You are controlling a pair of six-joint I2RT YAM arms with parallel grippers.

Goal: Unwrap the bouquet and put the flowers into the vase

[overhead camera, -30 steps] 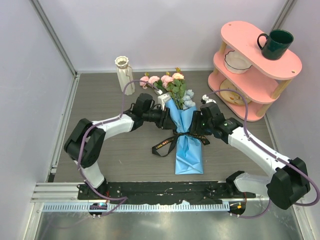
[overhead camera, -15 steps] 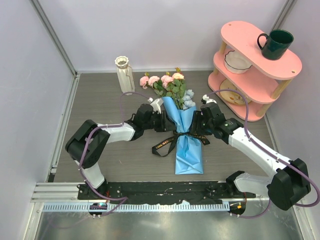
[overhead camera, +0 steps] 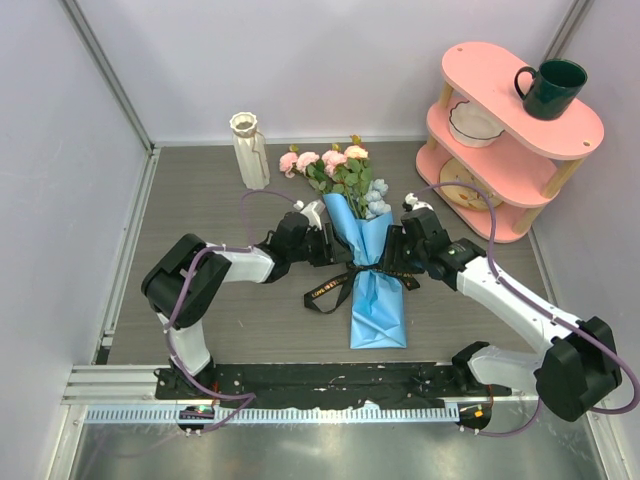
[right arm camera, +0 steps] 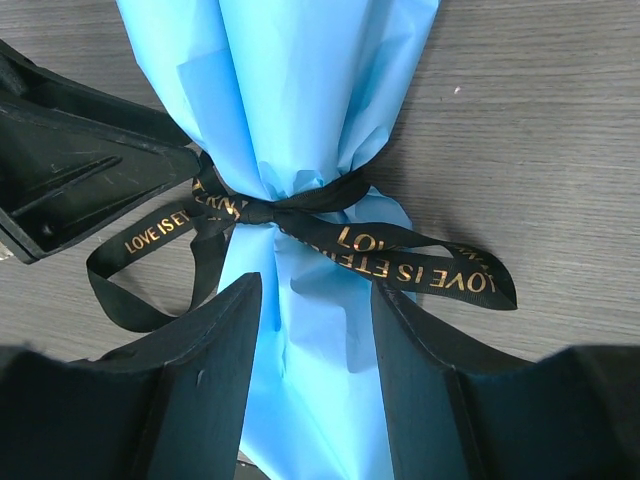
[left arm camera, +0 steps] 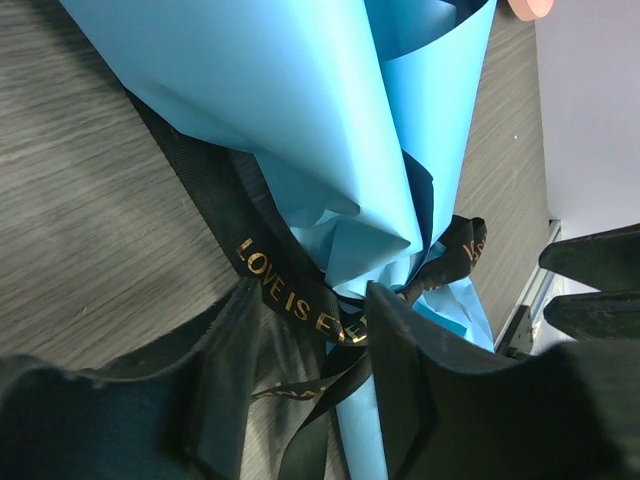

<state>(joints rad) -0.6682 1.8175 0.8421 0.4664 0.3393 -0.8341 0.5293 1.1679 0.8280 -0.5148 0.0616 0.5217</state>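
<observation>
1. Mid-table, the bouquet [overhead camera: 366, 270] lies flat with its long axis running near-to-far. The flowers [overhead camera: 335, 168] are at the far end and the plain tail points back at the arm bases.
2. The ribbon [right arm camera: 430, 268] cinches the blue wrap [right arm camera: 290, 90] at the waist. It is knotted, not undone, and its ends trail out on both sides.
3. The left gripper [overhead camera: 328, 248] sits just beside the waist on the bouquet's left, reaching in crosswise to the long axis. Its jaws are parted, and a lettered ribbon strand crosses the gap, apparently not pinched.
4. The right gripper [overhead camera: 390, 264] mirrors it on the right, its fingers hovering above the wrap near the knot. The jaws are apart, and they do not press the paper.
5. Both arms are about equally near the knot. My judgement is that the left has a strand lined up, so the pull likely goes sideways, off the axis.
6. The vase [overhead camera: 248, 150] stands upright at far left, well apart from the bouquet and nearer the left arm.
</observation>
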